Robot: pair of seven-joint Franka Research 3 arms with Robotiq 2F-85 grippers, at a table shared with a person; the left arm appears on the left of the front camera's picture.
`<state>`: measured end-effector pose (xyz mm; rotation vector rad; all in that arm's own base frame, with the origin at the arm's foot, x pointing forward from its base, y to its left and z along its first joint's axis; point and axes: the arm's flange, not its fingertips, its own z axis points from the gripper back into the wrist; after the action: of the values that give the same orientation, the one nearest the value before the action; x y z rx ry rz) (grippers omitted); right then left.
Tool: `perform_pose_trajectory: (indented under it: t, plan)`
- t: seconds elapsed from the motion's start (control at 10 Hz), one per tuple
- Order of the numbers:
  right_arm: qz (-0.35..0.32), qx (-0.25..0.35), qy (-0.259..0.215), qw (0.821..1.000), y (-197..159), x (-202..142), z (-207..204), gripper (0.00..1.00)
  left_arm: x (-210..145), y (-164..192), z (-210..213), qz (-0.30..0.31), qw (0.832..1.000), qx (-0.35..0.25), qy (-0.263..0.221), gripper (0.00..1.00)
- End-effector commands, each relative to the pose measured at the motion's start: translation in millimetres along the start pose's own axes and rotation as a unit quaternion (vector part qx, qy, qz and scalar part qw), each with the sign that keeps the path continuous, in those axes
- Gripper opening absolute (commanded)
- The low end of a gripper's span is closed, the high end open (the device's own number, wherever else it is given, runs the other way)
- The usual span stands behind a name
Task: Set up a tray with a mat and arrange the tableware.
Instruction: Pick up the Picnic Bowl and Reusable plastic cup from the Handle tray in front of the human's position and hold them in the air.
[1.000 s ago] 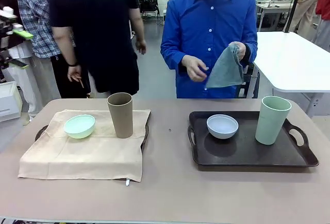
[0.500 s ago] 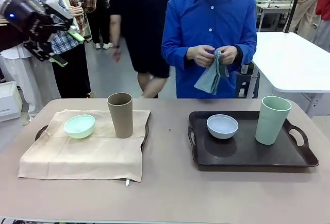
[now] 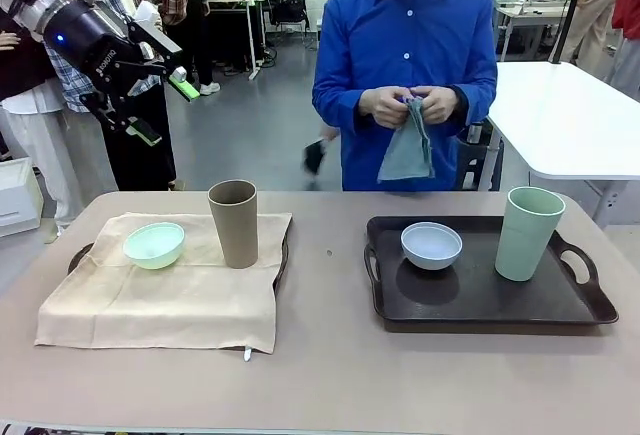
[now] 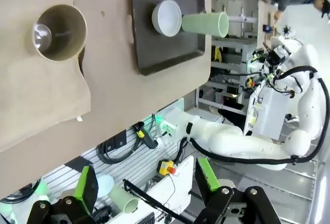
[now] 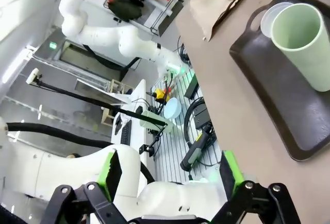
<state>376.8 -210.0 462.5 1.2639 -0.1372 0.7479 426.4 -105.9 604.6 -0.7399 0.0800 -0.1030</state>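
Front view: dark tray (image 3: 470,300) awaited the person's cloth (image 3: 408,155).
Left gripper (image 3: 165,111) hung open beyond the table's (image 3: 330,375) left corner; bowl (image 3: 431,245) and cup (image 3: 527,233) likely needed lifting.

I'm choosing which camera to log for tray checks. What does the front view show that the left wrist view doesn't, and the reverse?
Front view adds: the person holding a grey cloth, and the mint bowl on the mat. Left wrist view adds: a look down into the brown cup, and the robot's other arm. Both share: the mat, brown cup, dark tray with white bowl and green cup, and the open left gripper.
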Motion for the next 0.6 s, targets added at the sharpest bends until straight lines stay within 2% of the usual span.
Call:
perform_pose_trajectory:
  t: [0.0, 0.1, 0.2, 0.3, 0.5]
  plan:
    - [0.000, 0.003, 0.020, 1.000, -5, 1, -5, 1.00, 9, 0, 6, -0.001, 0.999, 0.012, -0.032, 1.00]
    - [0.000, 0.000, 0.000, 1.000, 0, 0, 0, 1.00, 0, 0, 0, 0.000, 1.000, 0.000, 0.000, 1.00]
    - [0.029, -0.078, -0.034, 0.996, 1, 6, 2, 1.00, -1, -14, -9, 0.010, 1.000, 0.002, -0.016, 1.00]
    - [0.034, -0.125, -0.083, 0.988, 1, 7, 11, 1.00, -1, -37, -21, 0.008, 0.999, 0.022, -0.037, 1.00]
    - [0.056, -0.172, -0.117, 0.977, 5, 4, 30, 1.00, -3, -67, -43, -0.014, 0.996, 0.065, -0.051, 1.00]
